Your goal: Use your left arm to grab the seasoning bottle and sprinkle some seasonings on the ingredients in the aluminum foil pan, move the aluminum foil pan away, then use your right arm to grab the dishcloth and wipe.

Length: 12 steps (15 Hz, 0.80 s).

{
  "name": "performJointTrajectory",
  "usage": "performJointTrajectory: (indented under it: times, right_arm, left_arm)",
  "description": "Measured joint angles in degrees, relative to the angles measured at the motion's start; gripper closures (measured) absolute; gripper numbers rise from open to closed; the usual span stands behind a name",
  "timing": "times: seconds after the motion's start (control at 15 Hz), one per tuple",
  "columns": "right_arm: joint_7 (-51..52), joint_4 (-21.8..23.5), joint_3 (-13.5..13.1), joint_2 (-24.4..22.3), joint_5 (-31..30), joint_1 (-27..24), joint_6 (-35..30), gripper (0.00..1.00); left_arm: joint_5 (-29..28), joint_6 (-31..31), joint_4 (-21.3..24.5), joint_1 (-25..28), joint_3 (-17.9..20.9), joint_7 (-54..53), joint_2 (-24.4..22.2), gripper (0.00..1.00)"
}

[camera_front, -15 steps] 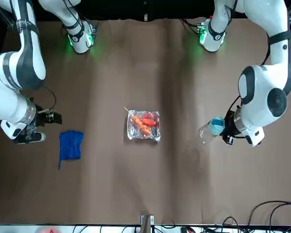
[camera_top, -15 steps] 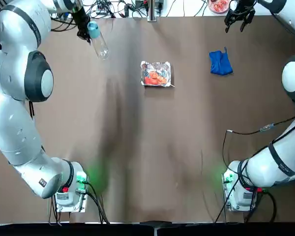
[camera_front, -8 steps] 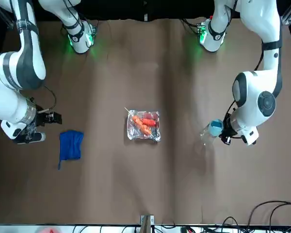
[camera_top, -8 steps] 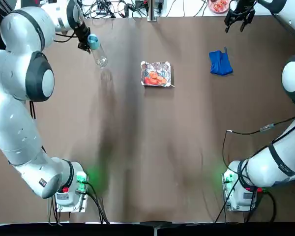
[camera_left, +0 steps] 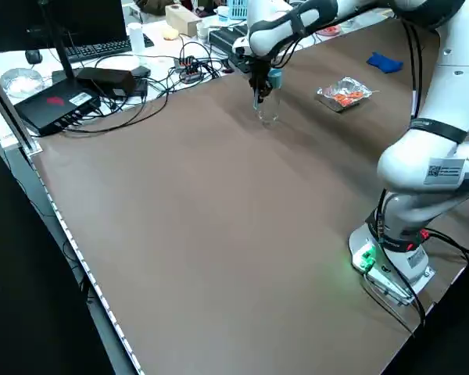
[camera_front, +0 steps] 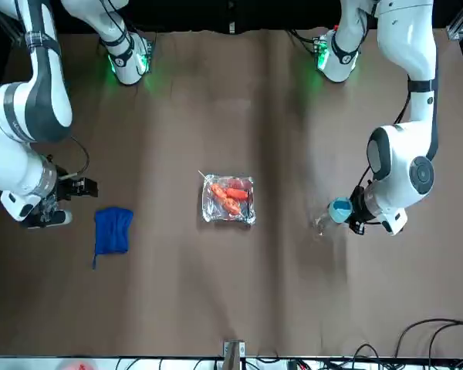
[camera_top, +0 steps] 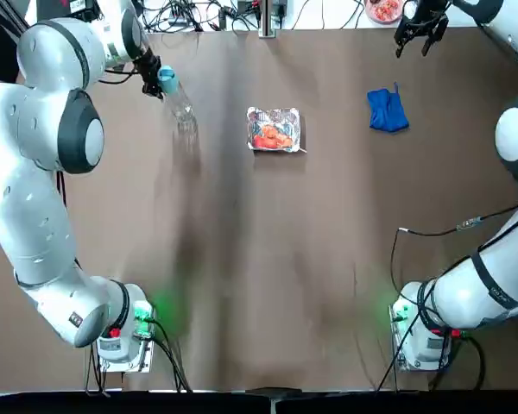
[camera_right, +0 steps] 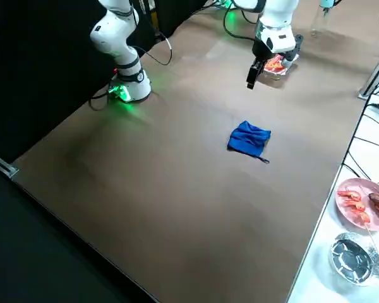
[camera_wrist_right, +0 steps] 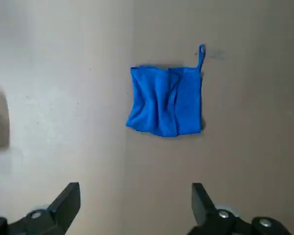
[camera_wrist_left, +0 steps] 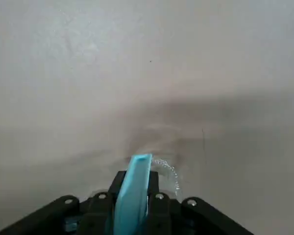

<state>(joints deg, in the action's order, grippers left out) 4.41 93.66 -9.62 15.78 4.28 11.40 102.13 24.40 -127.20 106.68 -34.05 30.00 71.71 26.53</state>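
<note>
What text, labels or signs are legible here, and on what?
None reads clearly.
White label on the black box: too small.
Labels on the left arm, one with a square code: too small.
Keyboard legends: too small.

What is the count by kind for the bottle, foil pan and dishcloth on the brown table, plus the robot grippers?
Seasoning bottle, in the left gripper: 1
Foil pan: 1
Dishcloth: 1
Grippers, left and right, the latter open beyond the dishcloth: 2
Total: 5
</note>
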Motion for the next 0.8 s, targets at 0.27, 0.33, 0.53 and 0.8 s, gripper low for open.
performJointTrajectory:
  times: [0.27,0.33,0.53,0.8]
  right_arm:
    - [1.1,0.0,-0.1,0.0,0.0,-0.5,0.0,0.0]
    - [1.8,0.0,-0.1,0.0,0.0,-0.7,0.0,0.0]
    - [3.3,0.0,-0.2,0.0,0.0,-1.4,-0.2,0.0]
    - [3.7,0.2,-0.2,0.5,0.0,-1.5,-0.2,0.0]
  left_arm:
    - [0.2,0.2,0.4,0.1,-0.3,0.2,1.4,0.78]
    - [0.2,0.4,0.5,0.1,-0.3,0.2,1.7,0.78]
    - [0.2,1.7,0.5,0.1,-0.2,0.2,1.7,0.78]
    - [0.2,1.9,0.2,0.2,-0.2,0.2,1.5,0.71]
